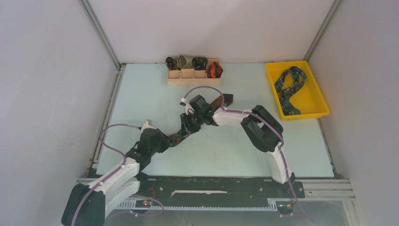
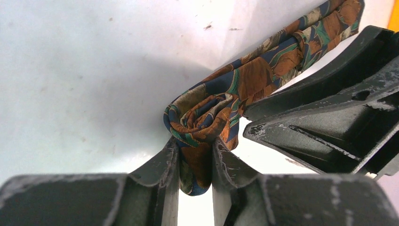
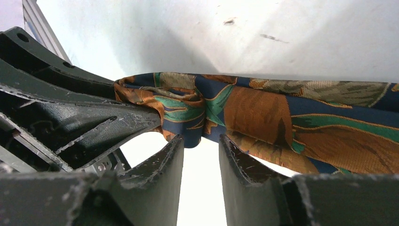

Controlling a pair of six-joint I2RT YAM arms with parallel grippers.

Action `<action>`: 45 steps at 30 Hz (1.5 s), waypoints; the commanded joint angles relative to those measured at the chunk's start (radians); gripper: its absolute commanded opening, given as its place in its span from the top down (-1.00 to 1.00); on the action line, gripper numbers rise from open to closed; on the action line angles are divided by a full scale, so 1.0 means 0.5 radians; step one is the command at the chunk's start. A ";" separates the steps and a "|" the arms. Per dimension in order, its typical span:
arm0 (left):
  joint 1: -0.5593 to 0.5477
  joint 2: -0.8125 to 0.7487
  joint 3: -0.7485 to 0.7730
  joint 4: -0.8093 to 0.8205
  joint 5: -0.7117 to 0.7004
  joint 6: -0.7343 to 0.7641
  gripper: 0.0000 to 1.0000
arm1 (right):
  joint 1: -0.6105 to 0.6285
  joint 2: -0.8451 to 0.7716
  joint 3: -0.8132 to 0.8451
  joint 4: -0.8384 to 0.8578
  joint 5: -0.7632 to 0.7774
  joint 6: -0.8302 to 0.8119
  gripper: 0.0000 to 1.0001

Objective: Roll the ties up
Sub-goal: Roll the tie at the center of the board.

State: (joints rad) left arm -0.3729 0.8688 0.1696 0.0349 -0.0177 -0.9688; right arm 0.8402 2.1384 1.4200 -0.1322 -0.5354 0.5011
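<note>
A brown-orange-green tie lies slanted across the table's middle, with its near end wound into a small roll. My left gripper is shut on that roll, its fingers pressing both sides; from above it is the left gripper. My right gripper is right beside it, its fingertips closing on a bunched fold of the same tie next to the roll. From above, the right gripper sits near the tie's rolled end.
A wooden divided box at the back holds rolled ties and a red-orange roll. A yellow bin at the right holds a loose navy-teal tie. The two grippers almost touch, the right one's finger close by the roll.
</note>
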 commanded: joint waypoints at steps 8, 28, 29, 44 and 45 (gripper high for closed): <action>0.000 -0.295 0.257 -0.899 -0.226 -0.020 0.95 | 0.114 -0.141 0.120 0.083 -0.033 0.072 0.36; 0.000 -0.273 0.462 -1.141 -0.234 0.003 0.94 | 0.233 0.143 0.354 -0.016 -0.031 0.159 0.49; 0.000 -0.269 0.467 -1.144 -0.236 0.006 0.94 | 0.238 0.152 0.355 -0.017 -0.035 0.157 0.50; 0.027 -0.254 0.644 -1.318 -0.258 0.100 0.96 | 0.346 0.244 0.425 -0.069 -0.053 0.146 0.53; 0.030 -0.248 0.664 -1.338 -0.262 0.114 0.96 | 0.355 0.252 0.436 -0.067 -0.057 0.150 0.53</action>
State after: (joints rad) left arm -0.3698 0.7448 0.4267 -0.6323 -0.1268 -0.9485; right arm 0.9802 2.2341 1.5864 -0.1547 -0.5457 0.5724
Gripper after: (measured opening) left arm 0.270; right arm 0.240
